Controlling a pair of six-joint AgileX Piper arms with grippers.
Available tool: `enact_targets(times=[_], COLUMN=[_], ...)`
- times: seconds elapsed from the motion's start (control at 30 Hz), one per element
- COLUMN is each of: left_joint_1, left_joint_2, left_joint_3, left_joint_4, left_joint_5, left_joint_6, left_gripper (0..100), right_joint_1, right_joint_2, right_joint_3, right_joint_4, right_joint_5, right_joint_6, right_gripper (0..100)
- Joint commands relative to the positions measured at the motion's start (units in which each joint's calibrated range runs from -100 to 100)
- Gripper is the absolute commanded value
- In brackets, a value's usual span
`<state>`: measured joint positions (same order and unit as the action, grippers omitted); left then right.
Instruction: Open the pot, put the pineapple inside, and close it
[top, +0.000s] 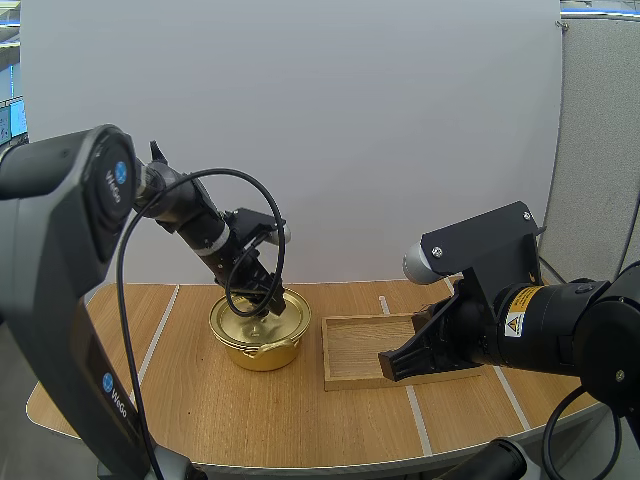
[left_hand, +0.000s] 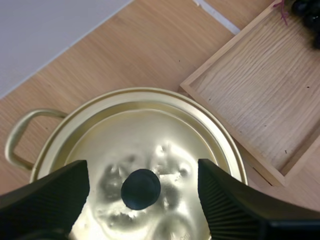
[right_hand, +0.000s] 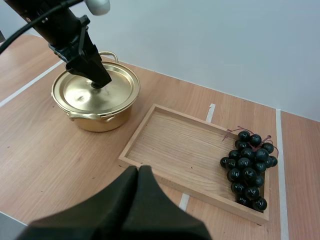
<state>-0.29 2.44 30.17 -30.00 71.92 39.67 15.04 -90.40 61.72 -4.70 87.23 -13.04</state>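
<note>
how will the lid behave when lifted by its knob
Likely light and stiff: the lid looks like thin metal. Its small round knob, between the fingers of the open left gripper, may slip or let it tilt.

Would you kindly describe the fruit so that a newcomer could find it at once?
On the light wooden table, find the shallow rectangular wooden tray beside the round golden metal pot. At the tray's end farthest from the pot lies a bunch of round, near-black grapes, the only thing in the tray.

Black arms (top: 60, 220), blue badges (top: 121, 172), apparently yellow warning label (top: 516, 324), ribbed tool fingers (left_hand: 45, 200)
</note>
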Motion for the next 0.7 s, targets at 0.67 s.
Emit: enact_targets(times=[0.67], left_joint_1=[-0.10], left_joint_2=[-55.67], left_joint_3=[-12.56], left_joint_4=[6.14], left_joint_5=[25.67], left_joint_6=[-7.98], left_gripper=[100], right_joint_1=[-0.27], right_joint_2=[-0.31], right_joint_3=[-0.01], right_joint_4=[-0.41], right_joint_5=[-0.02], right_joint_6=[-0.40], right_gripper=[0])
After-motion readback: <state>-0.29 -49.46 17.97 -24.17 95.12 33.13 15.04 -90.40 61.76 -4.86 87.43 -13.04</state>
